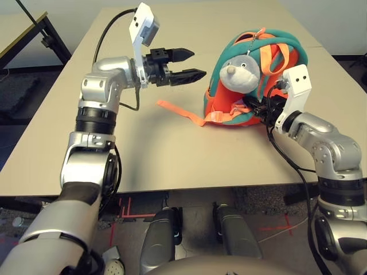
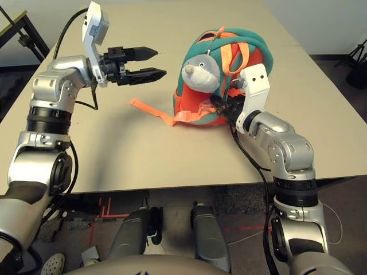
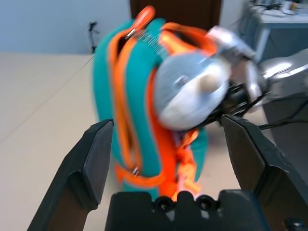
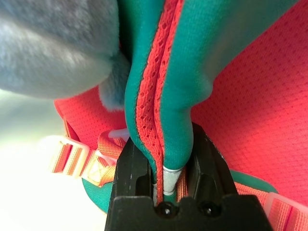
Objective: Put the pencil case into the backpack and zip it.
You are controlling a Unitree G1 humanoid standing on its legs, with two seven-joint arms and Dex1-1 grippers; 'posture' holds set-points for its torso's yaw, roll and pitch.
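Big tan table (image 1: 172, 154) under it all. Backpack (image 1: 287, 69), orange and teal, standing up on the table, far side. Grey plush charm (image 1: 241, 71) hanging on the backpack's front. Orange strap (image 1: 180, 112) lying flat, trailing from the backpack's foot. Left gripper (image 1: 186, 65) up in the air near the backpack, not touching, fingers spread wide, nothing inside. Right gripper (image 4: 166, 166) pinched tight on the backpack's teal shoulder strap, low down. Pencil case: cannot tell where.

The right claw (image 4: 163, 166) pinches the backpack (image 4: 250, 96) by its teal shoulder strap (plush charm (image 4: 53, 43) beside).
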